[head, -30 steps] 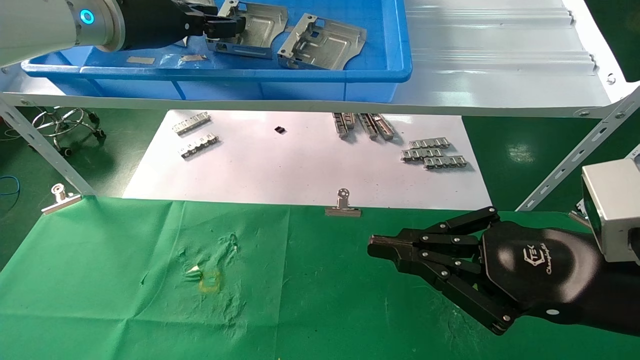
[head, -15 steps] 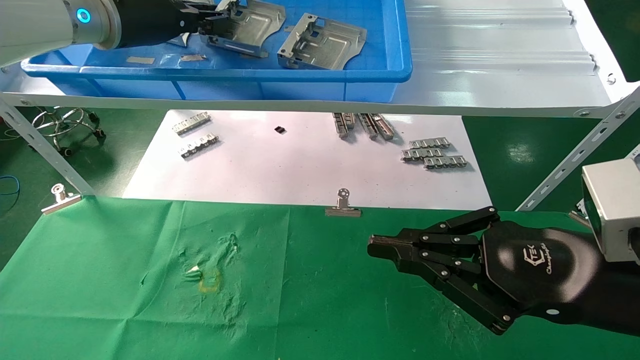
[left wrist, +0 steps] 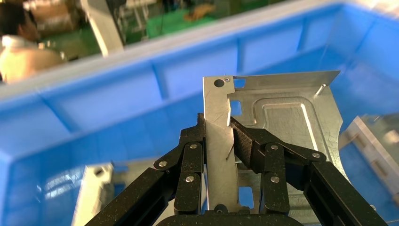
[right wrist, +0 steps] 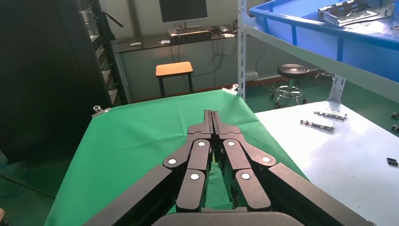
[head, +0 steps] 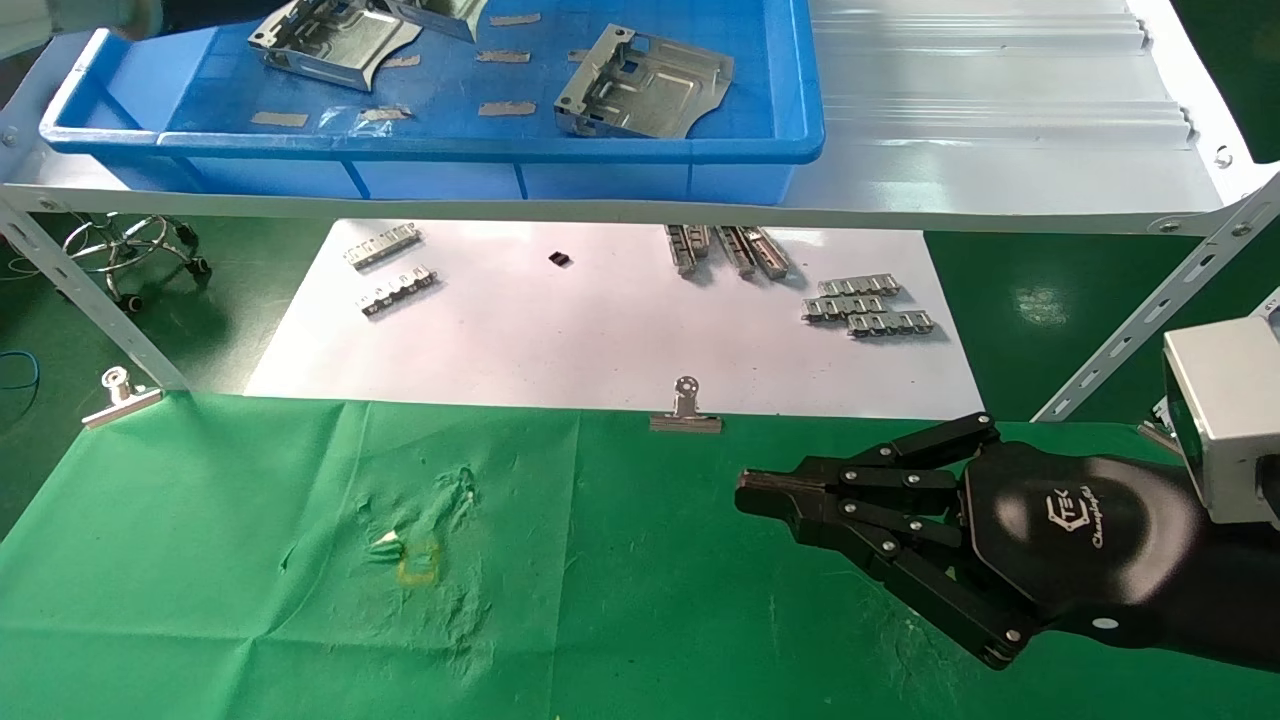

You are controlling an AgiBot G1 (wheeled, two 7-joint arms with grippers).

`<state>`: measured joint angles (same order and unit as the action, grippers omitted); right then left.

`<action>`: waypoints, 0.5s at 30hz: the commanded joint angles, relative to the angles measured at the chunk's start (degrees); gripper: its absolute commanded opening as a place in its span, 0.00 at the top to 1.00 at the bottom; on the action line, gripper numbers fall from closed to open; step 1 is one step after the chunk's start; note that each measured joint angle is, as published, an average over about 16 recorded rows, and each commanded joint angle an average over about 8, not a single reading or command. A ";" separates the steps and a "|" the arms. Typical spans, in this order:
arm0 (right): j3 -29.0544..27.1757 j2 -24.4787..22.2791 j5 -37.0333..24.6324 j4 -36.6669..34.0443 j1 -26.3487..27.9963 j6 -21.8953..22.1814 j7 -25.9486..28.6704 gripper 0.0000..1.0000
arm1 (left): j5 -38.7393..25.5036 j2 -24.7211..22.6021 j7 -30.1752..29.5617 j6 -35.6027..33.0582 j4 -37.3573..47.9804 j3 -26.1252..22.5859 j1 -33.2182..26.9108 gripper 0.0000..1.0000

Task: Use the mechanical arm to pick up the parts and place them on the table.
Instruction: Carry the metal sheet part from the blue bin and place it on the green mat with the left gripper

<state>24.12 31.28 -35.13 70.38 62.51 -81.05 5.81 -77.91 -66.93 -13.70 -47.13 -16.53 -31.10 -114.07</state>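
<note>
In the left wrist view my left gripper (left wrist: 219,141) is shut on the upturned edge of a silver part (left wrist: 282,117), which hangs above the blue bin (left wrist: 117,94). The head view shows only a sliver of that part (head: 440,8) at the top edge, and the left gripper itself is out of that frame. Two more parts (head: 330,40) (head: 645,85) lie in the bin (head: 400,145). My right gripper (head: 750,495) (right wrist: 211,115) is shut and empty, low over the right side of the green table (head: 600,600).
The bin stands on a grey metal shelf (head: 1000,120) with slanted legs (head: 90,300) at both sides. Below it a white sheet (head: 600,330) carries small chain-like strips (head: 865,305). Binder clips (head: 686,412) (head: 120,395) edge the cloth.
My left arm has risen to the top left edge of the head view, lifting the gripped part. A part that it covered in the bin now shows. The right arm has not moved.
</note>
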 commanded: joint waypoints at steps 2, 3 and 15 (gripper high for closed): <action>0.00 0.00 0.00 0.00 0.00 0.00 0.00 1.00 | 2.69 2.22 2.57 -2.13 -3.31 1.80 1.46 1.00; 0.00 0.00 0.00 0.00 0.00 0.00 0.00 1.00 | 3.87 3.23 3.60 -3.55 -4.79 2.52 2.42 1.00; 0.00 0.00 0.00 0.00 0.00 0.00 0.00 1.00 | 14.47 13.37 12.53 -20.16 -17.47 8.36 11.44 1.00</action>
<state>24.12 31.28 -35.13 70.38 62.51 -81.05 5.81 -64.13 -53.98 -1.10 -66.69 -33.41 -23.10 -103.04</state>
